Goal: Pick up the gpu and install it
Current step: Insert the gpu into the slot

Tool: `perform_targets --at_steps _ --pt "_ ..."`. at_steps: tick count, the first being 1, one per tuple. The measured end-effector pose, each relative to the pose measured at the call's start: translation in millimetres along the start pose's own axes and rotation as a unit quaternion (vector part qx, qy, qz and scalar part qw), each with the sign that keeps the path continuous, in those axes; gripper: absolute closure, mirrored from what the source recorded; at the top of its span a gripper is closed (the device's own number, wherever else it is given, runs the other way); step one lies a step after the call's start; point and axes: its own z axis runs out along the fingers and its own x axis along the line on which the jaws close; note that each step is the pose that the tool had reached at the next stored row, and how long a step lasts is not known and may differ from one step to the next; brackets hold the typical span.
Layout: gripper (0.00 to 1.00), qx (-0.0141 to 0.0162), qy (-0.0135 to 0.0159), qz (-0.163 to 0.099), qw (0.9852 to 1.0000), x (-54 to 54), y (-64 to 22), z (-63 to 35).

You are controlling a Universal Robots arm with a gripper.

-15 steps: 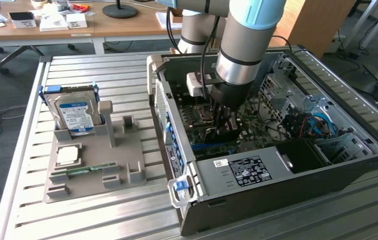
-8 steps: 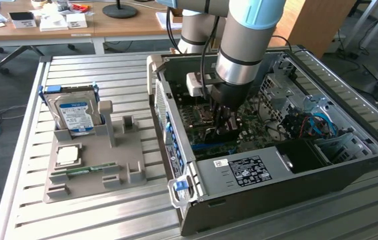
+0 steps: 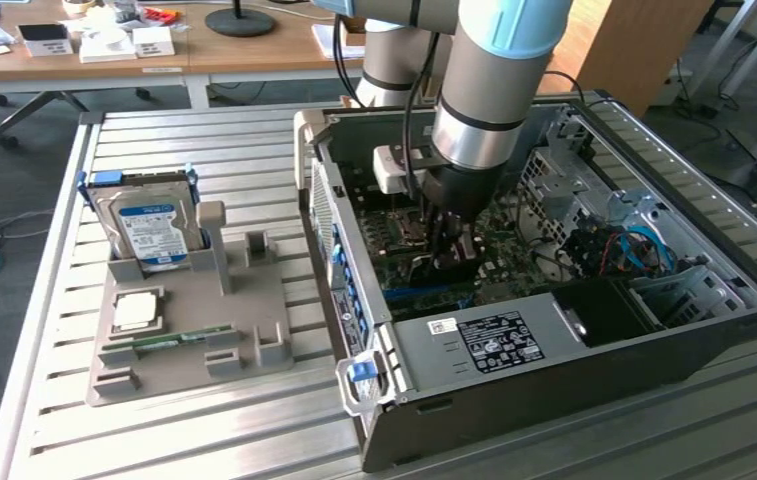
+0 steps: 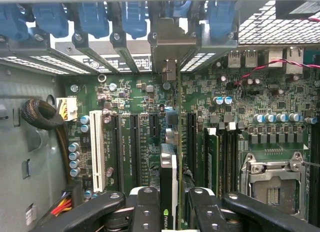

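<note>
In the wrist view the gpu (image 4: 169, 167) stands edge-on over the green motherboard (image 4: 135, 137), showing a thin black face and a greenish board edge. My gripper (image 4: 172, 204) is shut on it, one black finger (image 4: 145, 204) on each side. The card's metal bracket (image 4: 172, 42) reaches the case's rear slot openings, under the blue latches. Long black expansion slots lie on both sides of the card; whether its edge sits in one is hidden. In the exterior view my gripper (image 3: 448, 250) is deep inside the open computer case (image 3: 698, 330), low over the motherboard.
A white slot (image 4: 97, 147), a sleeved cable bundle (image 4: 40, 114) and the CPU socket (image 4: 272, 179) surround the card. The power supply (image 3: 485, 340) lies near the case rear. Outside, a grey holder (image 3: 191, 340) carries the blue-labelled hard drive (image 3: 151, 225) and a RAM stick (image 3: 178, 338).
</note>
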Motion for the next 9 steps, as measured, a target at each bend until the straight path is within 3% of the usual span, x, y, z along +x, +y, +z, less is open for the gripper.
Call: perform_targets --at_steps 9 --pt "0.73 0.0000 0.0000 0.000 1.0000 -0.4 0.1 0.6"
